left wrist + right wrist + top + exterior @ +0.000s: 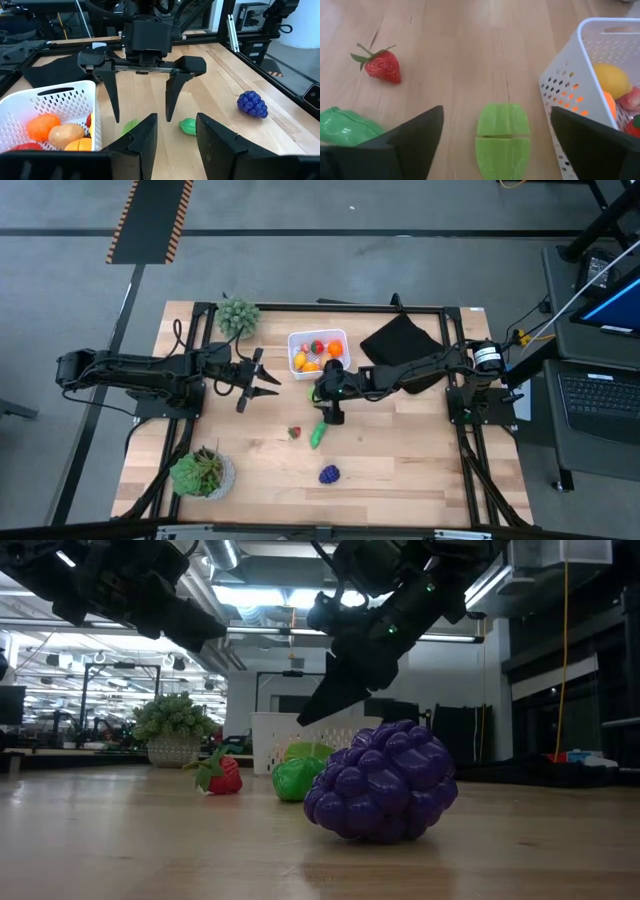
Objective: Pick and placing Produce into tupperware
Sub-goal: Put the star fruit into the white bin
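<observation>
Green produce (503, 140) between right gripper (495, 145) fingers

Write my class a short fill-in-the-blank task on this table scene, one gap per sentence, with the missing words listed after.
1. The right tool hangs with its jaws ____ above a light green piece.
2. The strawberry lies on the bare ____, outside the white tub.
3. The bunch of grapes is ____ in colour.
4. The left tool holds ____.

Missing words: open; table; purple; nothing
</observation>
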Available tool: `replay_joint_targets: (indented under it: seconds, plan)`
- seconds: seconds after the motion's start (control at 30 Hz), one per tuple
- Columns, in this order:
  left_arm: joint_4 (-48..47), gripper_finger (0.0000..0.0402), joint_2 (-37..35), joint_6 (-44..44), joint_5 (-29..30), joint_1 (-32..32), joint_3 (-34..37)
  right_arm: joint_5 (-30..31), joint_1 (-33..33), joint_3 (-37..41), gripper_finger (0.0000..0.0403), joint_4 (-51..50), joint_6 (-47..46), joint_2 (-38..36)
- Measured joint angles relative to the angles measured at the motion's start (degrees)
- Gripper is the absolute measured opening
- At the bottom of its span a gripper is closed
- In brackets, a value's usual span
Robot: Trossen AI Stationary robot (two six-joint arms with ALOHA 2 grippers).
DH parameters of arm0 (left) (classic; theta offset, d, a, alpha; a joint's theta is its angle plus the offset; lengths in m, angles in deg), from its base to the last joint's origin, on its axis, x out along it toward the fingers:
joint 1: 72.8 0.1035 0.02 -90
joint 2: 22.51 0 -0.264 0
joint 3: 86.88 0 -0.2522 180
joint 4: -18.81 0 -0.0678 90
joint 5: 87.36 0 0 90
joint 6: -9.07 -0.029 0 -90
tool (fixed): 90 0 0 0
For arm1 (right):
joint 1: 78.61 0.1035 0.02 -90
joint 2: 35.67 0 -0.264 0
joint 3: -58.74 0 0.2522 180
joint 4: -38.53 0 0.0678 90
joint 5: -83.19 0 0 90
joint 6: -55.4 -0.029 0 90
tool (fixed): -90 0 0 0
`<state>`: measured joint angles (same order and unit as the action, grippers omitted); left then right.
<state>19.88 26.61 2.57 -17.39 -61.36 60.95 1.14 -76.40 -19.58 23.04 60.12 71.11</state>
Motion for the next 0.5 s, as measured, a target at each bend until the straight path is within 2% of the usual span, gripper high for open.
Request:
replay_joint_targets:
  seconds: [0.13, 0.33, 0.5]
  plan:
    - [0.0, 0.0132, 0.0, 0.0, 0.0, 0.0, 0.0, 0.0, 0.0, 0.0, 0.0396, -0.1, 0.0, 0.0]
    - [0.0, 0.0138, 0.0, 0.0, 0.0, 0.0, 0.0, 0.0, 0.0, 0.0, 0.0397, -0.8, -0.2, 0.0]
    - [-0.2, 0.0141, 0.0, 0.1, 0.0, 0.0, 0.0, 0.0, 0.0, 0.0, 0.0398, -1.3, -4.7, 0.0]
